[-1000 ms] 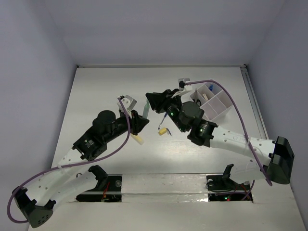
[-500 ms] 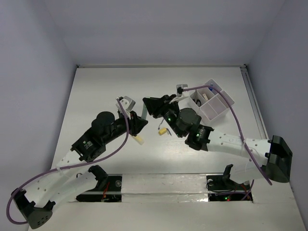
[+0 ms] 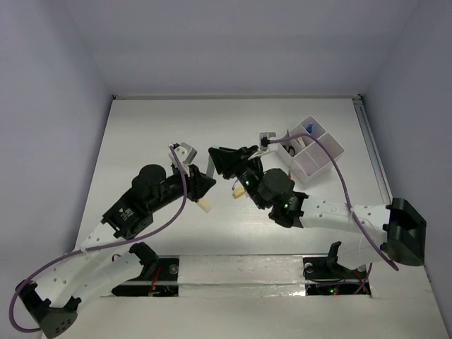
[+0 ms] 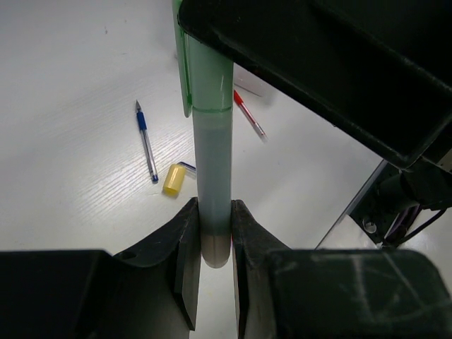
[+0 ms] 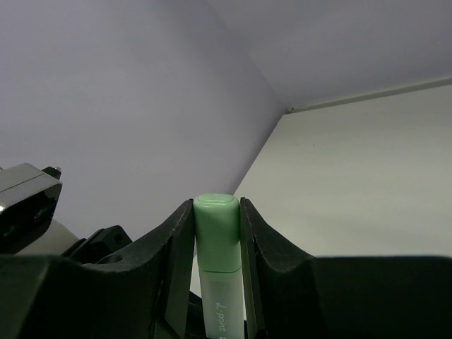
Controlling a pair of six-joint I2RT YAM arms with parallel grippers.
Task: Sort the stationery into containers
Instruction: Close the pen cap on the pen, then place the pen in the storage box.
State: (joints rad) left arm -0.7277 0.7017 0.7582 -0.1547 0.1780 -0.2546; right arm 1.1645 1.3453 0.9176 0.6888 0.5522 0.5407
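A green marker (image 4: 212,134) with a pale barrel and green cap hangs above the table, held at both ends. My left gripper (image 4: 214,233) is shut on its barrel end, and my right gripper (image 5: 217,219) is shut on its cap (image 5: 217,236). In the top view the two grippers meet nose to nose at the marker (image 3: 210,168), left gripper (image 3: 203,181), right gripper (image 3: 217,157). The white divided organizer tray (image 3: 315,164) stands at the back right with a blue item (image 3: 311,128) in it. On the table below lie a blue pen (image 4: 146,141), a red pen (image 4: 248,113) and a yellow stick (image 4: 173,179).
A cream-coloured stick (image 3: 205,205) lies on the table below the left gripper. A small yellow piece (image 3: 239,191) sits beside the right arm's wrist. The right arm's purple cable (image 3: 337,166) arcs over the tray. White walls enclose the table at the back and sides.
The right arm has shifted left and toward the near edge, uncovering more of the tray. Both grippers keep their hold on the marker. The left arm has barely moved.
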